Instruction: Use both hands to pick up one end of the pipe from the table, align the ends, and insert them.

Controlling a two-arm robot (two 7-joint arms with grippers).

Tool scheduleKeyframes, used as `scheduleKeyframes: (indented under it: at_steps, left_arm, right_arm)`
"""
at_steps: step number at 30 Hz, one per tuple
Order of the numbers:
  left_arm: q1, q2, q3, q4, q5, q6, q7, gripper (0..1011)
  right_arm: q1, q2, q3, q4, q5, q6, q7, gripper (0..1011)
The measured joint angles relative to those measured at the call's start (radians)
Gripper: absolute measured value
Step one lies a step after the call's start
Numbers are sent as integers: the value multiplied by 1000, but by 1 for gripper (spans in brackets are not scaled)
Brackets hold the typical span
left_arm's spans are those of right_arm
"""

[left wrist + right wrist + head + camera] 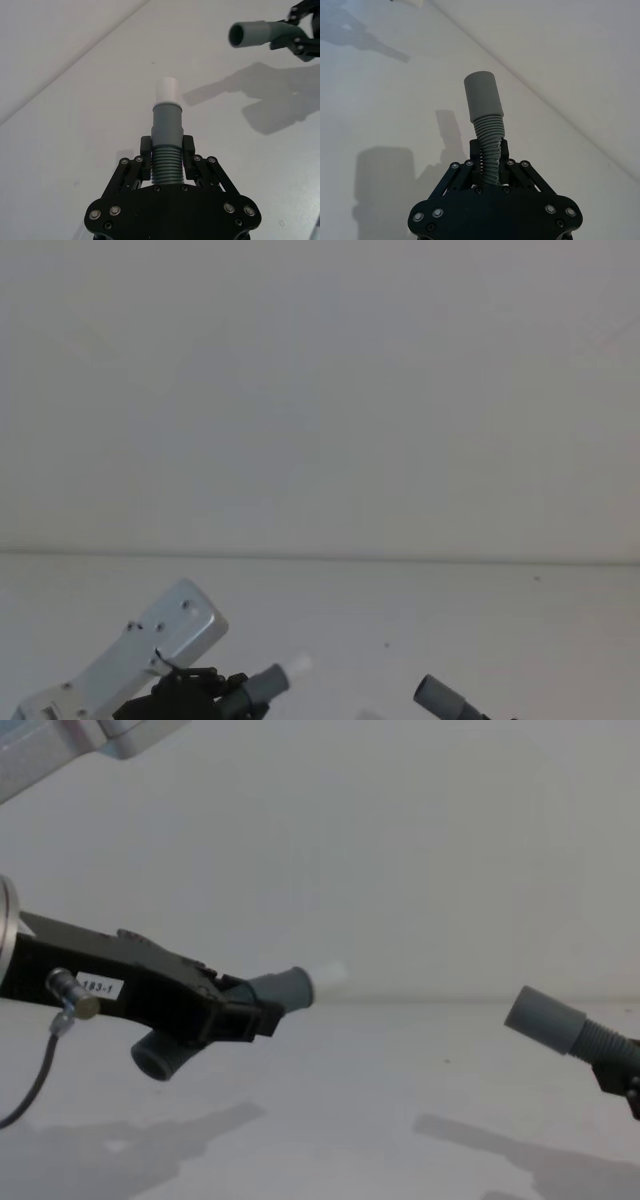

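Both pipe pieces are held above the white table (350, 1080). My left gripper (167, 150) is shut on the ribbed middle of the pipe piece with the white tip (168, 90); this piece (285, 988) points right in the chest view and shows in the head view (262, 683). My right gripper (489, 152) is shut on the ribs of the other pipe piece, whose plain grey socket (483, 95) points left (545, 1017). In the left wrist view the socket's open mouth (239, 34) faces my left gripper. The two ends are apart, with a wide gap between them.
A plain white wall (320, 390) rises behind the table's far edge. The grippers' shadows (500, 1140) fall on the table below. The silver left arm (150, 645) comes in from the lower left.
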Motion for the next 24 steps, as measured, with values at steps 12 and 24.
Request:
scheduleKeyframes:
  at_steps: [12, 24]
  left_arm:
    - [-48, 42, 22, 31, -28, -47, -107, 327]
    - [-90, 72, 40, 57, -56, -71, -186, 327]
  right_arm:
    - [20, 26, -15, 50, -50, -140, 38, 157]
    - [40, 40, -23, 83, -83, -228, 69, 157]
